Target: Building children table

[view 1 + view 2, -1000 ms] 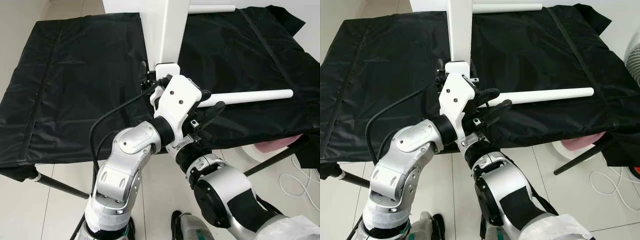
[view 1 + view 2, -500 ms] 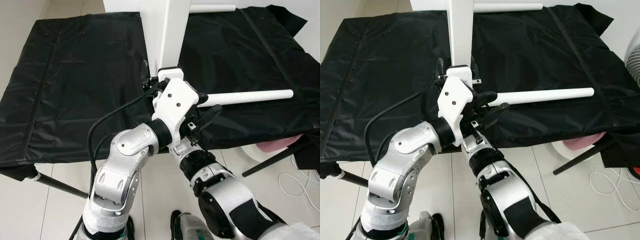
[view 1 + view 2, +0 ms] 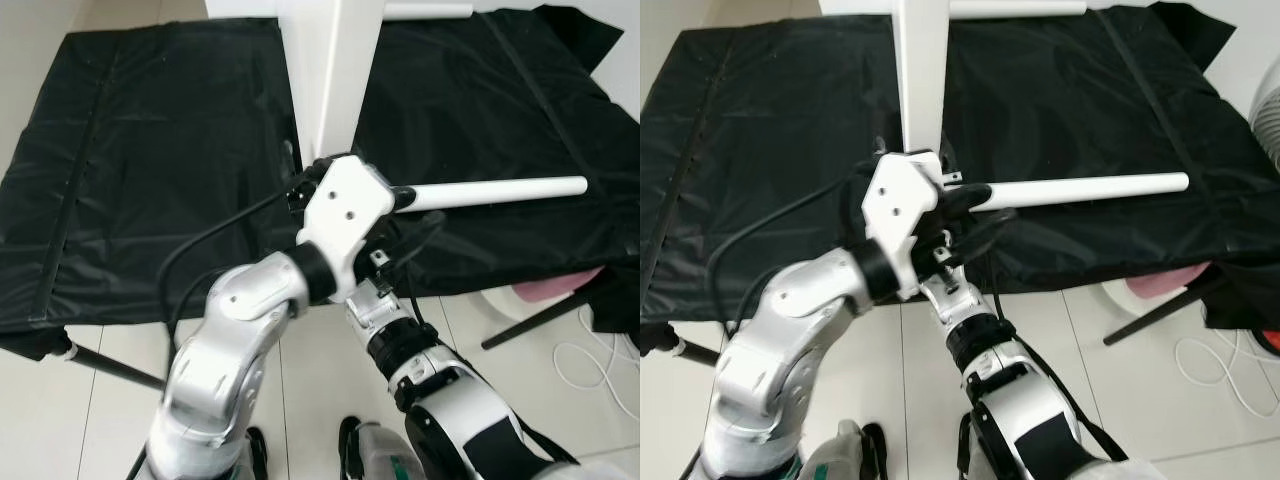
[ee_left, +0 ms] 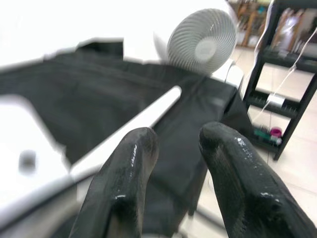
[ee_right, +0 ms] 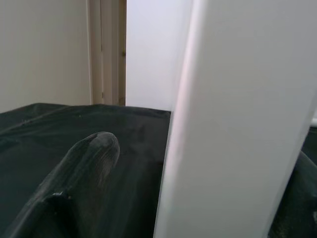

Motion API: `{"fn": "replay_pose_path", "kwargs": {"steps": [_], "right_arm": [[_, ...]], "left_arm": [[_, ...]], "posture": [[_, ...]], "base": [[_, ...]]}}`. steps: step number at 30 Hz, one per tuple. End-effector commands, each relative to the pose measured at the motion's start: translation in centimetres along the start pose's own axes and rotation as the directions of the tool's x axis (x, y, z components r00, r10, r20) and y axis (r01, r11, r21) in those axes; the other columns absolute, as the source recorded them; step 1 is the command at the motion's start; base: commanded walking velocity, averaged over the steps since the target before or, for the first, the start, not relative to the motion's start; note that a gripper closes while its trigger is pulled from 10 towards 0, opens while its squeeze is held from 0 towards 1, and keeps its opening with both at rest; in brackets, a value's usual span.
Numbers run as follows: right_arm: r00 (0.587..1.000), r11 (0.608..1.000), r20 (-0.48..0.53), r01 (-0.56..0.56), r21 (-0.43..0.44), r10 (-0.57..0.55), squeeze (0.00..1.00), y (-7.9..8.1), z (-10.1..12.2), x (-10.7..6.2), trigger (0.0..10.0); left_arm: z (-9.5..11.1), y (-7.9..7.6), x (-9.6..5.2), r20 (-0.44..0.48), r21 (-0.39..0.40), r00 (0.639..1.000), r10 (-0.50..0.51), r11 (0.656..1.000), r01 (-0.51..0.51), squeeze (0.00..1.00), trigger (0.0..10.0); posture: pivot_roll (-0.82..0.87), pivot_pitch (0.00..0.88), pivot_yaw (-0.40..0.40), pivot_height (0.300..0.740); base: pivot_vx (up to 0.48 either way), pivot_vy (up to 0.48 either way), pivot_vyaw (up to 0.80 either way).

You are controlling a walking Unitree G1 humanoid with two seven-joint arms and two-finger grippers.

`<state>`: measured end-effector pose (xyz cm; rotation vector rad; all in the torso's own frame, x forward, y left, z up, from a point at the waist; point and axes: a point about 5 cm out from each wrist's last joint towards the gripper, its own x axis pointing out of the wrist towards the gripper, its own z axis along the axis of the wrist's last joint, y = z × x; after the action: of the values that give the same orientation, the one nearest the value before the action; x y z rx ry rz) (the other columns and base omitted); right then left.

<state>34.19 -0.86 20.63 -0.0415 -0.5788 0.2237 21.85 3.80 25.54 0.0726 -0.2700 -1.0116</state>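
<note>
A white tabletop panel (image 3: 330,70) stands on edge on the black cloth (image 3: 150,150). A white table leg (image 3: 500,190) sticks out to the right from its lower corner. My right gripper (image 3: 405,215) reaches up from below. It is shut on the leg near the leg's base, with one finger (image 5: 84,173) on each side of the white leg (image 5: 233,124). My left gripper (image 4: 178,139) is at the panel's lower corner, behind its white wrist housing (image 3: 345,200). It is open with nothing between its fingers and points along the leg (image 4: 143,116).
A second white leg (image 3: 425,12) lies at the far edge behind the panel. Black frame rods (image 3: 110,368) support the cloth-covered surface. A pink and white object (image 3: 560,290) and a white cable (image 3: 600,365) are on the floor at the right. A white fan (image 4: 200,42) and a black shelf (image 4: 292,59) stand beyond.
My left elbow has swung out to the left and its wrist housing has shifted slightly. The right forearm has drawn back toward me. The panel and leg stay in place.
</note>
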Motion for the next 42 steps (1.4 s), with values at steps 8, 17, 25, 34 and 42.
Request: {"fn": "replay_pose_path", "kwargs": {"steps": [8,17,25,34,42], "right_arm": [[0.998,0.993,-0.067,0.002,0.114,0.006,0.00,2.5,-0.6,-2.2,10.0],[1.000,0.996,-0.016,0.017,0.087,-0.016,0.00,0.4,0.0,-3.3,10.0],[0.999,0.996,0.006,0.051,0.076,-0.052,0.00,-0.7,0.5,-3.9,10.0],[0.999,0.997,-0.004,0.036,0.067,-0.036,0.00,-1.7,0.8,-4.9,10.0],[0.997,0.995,-0.043,0.067,0.075,-0.064,0.00,-2.4,0.5,-4.7,10.0]], "left_arm": [[0.3,0.3,-1.4,-0.004,-0.022,0.997,-0.076,0.997,0.076,0.00,10.0],[0.7,0.8,-2.6,0.009,-0.048,0.992,-0.124,0.991,0.124,0.00,10.0],[1.1,1.4,-2.8,0.011,-0.057,0.988,-0.155,0.986,0.155,0.00,10.0],[1.5,2.1,-3.5,0.008,-0.065,0.980,-0.200,0.978,0.200,0.00,10.0],[1.6,1.5,-4.0,0.007,-0.094,0.960,-0.280,0.956,0.280,0.00,10.0]], "posture": [[0.02,0.220,0.017,0.740],[0.00,0.211,0.021,0.740],[0.00,0.206,0.042,0.740],[-0.01,0.204,0.051,0.740],[-0.01,0.207,0.053,0.740]], "base": [[0.000,0.000,0.00],[0.000,0.000,0.00],[0.000,0.000,0.00],[0.000,0.000,0.00],[0.000,0.000,0.00]]}}
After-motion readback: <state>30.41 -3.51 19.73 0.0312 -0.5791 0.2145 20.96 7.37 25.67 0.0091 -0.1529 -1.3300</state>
